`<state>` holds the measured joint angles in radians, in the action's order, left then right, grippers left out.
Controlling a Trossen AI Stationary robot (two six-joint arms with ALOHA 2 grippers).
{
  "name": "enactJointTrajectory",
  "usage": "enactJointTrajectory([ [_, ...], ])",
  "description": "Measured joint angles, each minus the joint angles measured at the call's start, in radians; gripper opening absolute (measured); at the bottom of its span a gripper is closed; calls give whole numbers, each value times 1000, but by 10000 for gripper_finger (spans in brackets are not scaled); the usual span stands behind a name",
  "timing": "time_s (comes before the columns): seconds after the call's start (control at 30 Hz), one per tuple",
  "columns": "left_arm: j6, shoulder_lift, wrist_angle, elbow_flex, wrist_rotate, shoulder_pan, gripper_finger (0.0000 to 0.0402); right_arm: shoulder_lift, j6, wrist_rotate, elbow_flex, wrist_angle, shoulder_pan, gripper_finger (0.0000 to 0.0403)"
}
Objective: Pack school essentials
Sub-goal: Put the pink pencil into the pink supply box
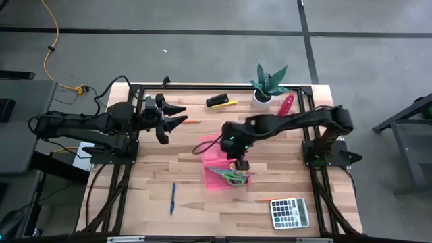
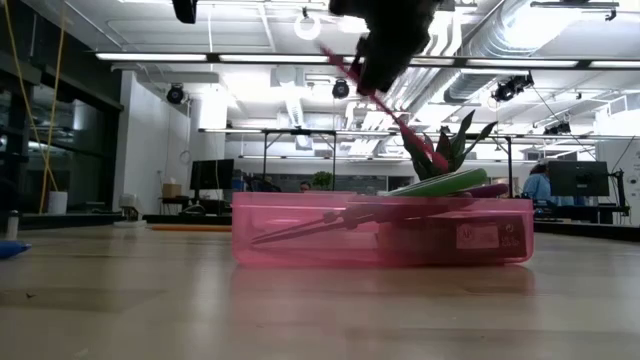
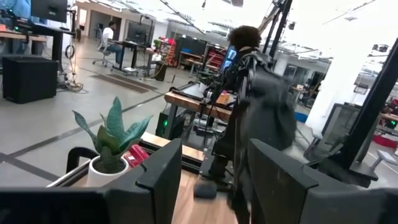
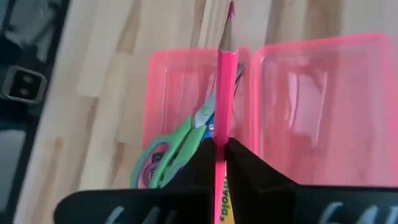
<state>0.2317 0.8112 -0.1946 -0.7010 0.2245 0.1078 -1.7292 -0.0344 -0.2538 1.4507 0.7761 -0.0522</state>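
The left hand [image 1: 172, 116] hovered released over the far left of the surface [image 1: 148, 182], well clear of the work. Right of it, the right hand [image 1: 239, 164] was clenched on a pink pencil [image 4: 224, 93], poised above the open pink case [image 1: 226, 177] mid-surface, where the green-handled scissors [image 4: 180, 146] already lay. To do this well, I judged the pencil should be lowered along the case's length, beside the scissors, before release. A blue pen [image 1: 173, 198] lay near left, a calculator [image 1: 289, 212] near right, a potted plant [image 1: 268, 86] far right. Beyond stood a bright workshop with desks and monitors.
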Motion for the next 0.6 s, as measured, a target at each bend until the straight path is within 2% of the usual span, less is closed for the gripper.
enactJointTrajectory([
  [0.27,-8,0,0,0,0,0,172,-151,-37,23,28,20,-10,0],
  [0.47,-8,0,0,0,0,0,172,-170,-117,93,28,50,-10,0],
  [0.6,-2,0,0,0,0,0,172,-170,-127,95,28,46,-10,0],
])
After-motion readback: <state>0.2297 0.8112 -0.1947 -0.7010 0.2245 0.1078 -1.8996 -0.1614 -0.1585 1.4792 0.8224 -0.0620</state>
